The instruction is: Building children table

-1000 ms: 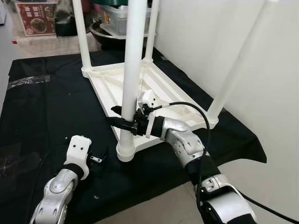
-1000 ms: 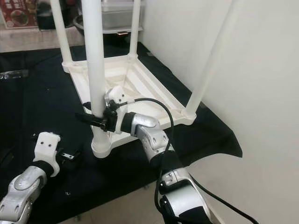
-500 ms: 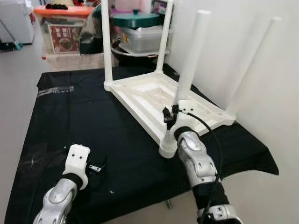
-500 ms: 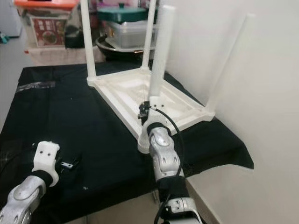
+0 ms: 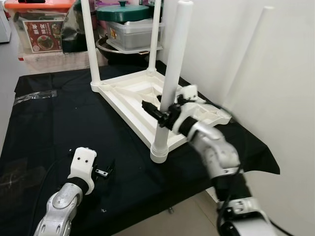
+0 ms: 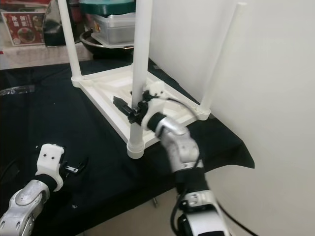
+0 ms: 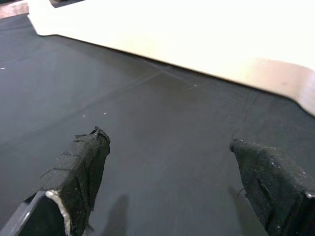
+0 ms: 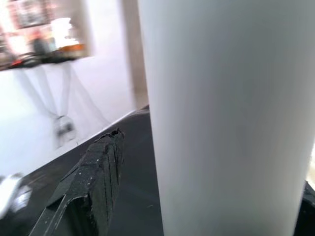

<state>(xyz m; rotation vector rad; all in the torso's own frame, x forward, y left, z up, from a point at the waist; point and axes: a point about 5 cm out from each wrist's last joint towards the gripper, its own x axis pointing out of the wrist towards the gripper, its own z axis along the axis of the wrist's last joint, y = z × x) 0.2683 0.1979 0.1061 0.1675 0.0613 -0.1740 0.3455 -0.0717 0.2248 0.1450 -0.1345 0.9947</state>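
A white children's table point(image 5: 129, 96) lies upside down on a black cloth, its legs pointing up. My right gripper point(image 5: 156, 110) reaches from the right around the near leg point(image 5: 170, 73), a little above its socket. In the right wrist view the leg point(image 8: 221, 118) stands between the fingers, and one finger point(image 8: 93, 182) sits apart from it, so the gripper is open. My left gripper point(image 5: 104, 170) rests low over the cloth at the front left, open with nothing between its fingers point(image 7: 81, 167). The table's edge point(image 7: 197, 44) lies ahead of it.
The black cloth point(image 5: 44, 128) covers a low platform whose front edge runs close to me. A white wall point(image 5: 280, 73) stands right beside the table. Storage boxes point(image 5: 39, 29) and a lidded pot point(image 5: 123, 12) are stacked behind the platform.
The whole view has shifted with the camera. My right wrist has risen a little to the right of the near leg, fingers pointing left past it. The left arm stays on the cloth.
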